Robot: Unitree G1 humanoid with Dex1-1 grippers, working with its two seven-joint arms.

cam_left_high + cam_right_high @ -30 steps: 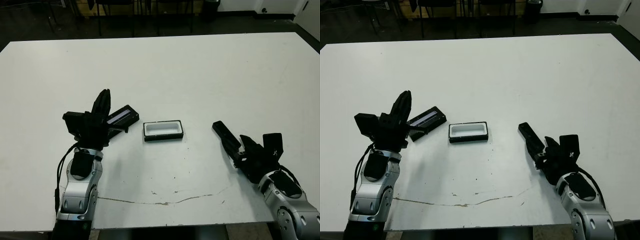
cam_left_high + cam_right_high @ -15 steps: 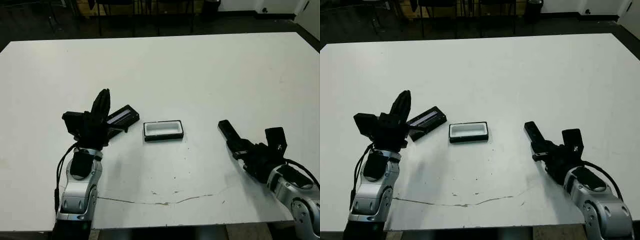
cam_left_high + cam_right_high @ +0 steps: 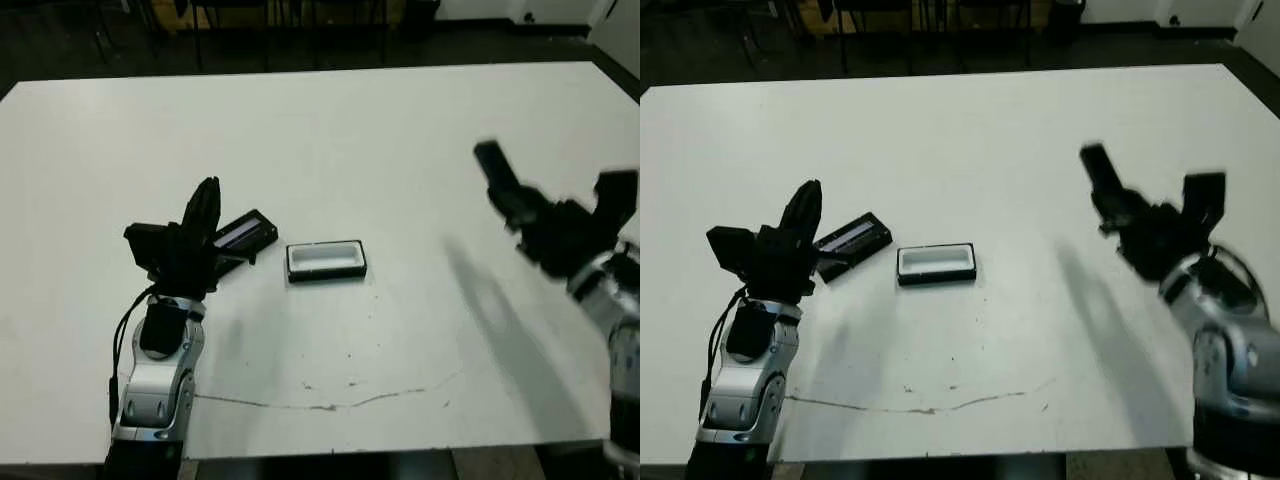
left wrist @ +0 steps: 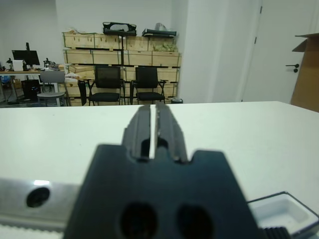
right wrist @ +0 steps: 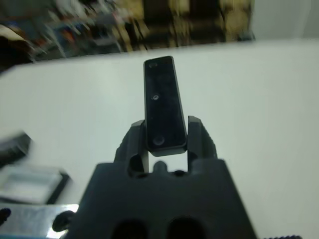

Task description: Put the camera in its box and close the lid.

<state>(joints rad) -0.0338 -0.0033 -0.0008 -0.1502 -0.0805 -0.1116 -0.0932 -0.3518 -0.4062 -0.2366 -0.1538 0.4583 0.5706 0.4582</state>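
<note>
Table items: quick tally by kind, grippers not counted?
Slim black bar-shaped camera, clamped in the right gripper above the table: 1
Shallow black tray box with white inside, open on the white table: 1
Flat black lid with a silvery-grey stripe, beside the left gripper: 1
Total: 3

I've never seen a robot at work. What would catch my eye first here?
Most striking is the right gripper raised above the white table, clamping a slim black bar-shaped camera that sticks out past its fingers. Near the table's middle lies a small open box, black outside and white inside, with nothing in it. Left of it, a flat black lid with a silvery stripe lies by the left gripper, fingers nearly together.
</note>
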